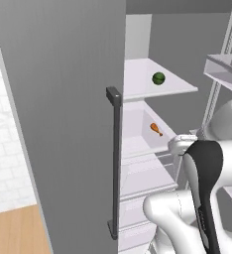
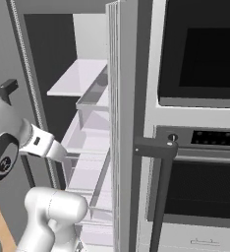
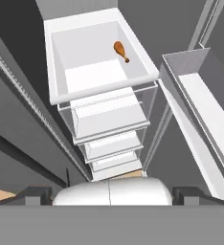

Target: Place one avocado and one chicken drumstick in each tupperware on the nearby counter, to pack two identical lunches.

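The white arm [image 1: 197,198] rises bent at five o'clock; the gripper [image 3: 112,194] hangs with jaws wide apart, holding nothing.

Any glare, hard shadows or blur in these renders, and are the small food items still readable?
Left base view: flat even light, no glare; the avocado and chicken drumstick are small but crisp. Hand view: soft shading inside the drawer, drumstick sharp. Right base view: fridge interior dark behind the door edge, oven glass shows no reflections.
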